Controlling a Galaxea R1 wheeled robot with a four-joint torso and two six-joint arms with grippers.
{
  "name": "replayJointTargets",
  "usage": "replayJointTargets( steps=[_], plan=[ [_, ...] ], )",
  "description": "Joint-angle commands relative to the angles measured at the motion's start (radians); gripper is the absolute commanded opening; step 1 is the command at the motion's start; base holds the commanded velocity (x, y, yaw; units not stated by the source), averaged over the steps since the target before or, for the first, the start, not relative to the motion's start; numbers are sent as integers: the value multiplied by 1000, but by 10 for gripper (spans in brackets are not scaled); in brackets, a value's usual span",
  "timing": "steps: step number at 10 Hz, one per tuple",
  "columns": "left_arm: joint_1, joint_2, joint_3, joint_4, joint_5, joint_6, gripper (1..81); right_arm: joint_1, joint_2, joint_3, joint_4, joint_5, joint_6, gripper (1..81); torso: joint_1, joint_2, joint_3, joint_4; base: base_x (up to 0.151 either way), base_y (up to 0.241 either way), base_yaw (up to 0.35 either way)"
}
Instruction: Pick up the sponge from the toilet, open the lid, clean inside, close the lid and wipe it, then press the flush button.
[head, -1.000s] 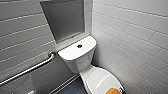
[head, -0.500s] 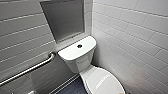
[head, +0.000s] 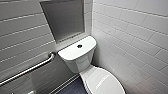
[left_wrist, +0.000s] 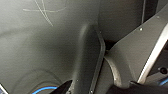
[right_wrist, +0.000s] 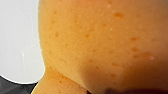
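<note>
Sponge, bright orange porous foam (right_wrist: 100, 37), close beside shut white glossy oval lid (right_wrist: 17, 37). Pickup step, probably. Right claw open or gripping: cannot tell. Next needs firm hold.

Soft, even light fills the head view: the white wall tiles (head: 130, 30) are bright, the recessed niche (head: 63, 20) is greyer, and a shadow lies under the tank of the toilet (head: 77, 53). Tile lines bow toward the edges. The left wrist view is dim and grey. In the right wrist view the sponge (right_wrist: 100, 42) glows warm, shading dark at one corner, beside the nearly washed-out lid (right_wrist: 17, 40).
</note>
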Motion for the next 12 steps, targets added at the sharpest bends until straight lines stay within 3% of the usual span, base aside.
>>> replayJointTargets(
  steps=[1,3,4,5,6,12],
  plan=[
    [13,-1,15,10,65,6,811,-79,-17,0,2,-6,-5,10,0,0,0,0,0,0,0],
    [13,0,17,12,63,6,811,-171,47,-40,-12,39,-12,10,0,0,0,0,0,0,0],
    [13,0,19,12,65,8,811,-198,66,-41,-12,41,-47,10,-64,100,0,0,0,0,0],
    [13,-1,20,12,66,8,811,-220,84,-38,-12,41,-83,10,-66,102,0,0,0,0,0],
    [13,-1,20,12,66,8,811,-245,109,-43,-12,42,-106,10,-75,116,54,0,0,0,0],
    [7,-6,17,12,66,8,811,-367,277,-199,-12,50,-245,10,-198,305,228,0,0,0,0]
  ],
)
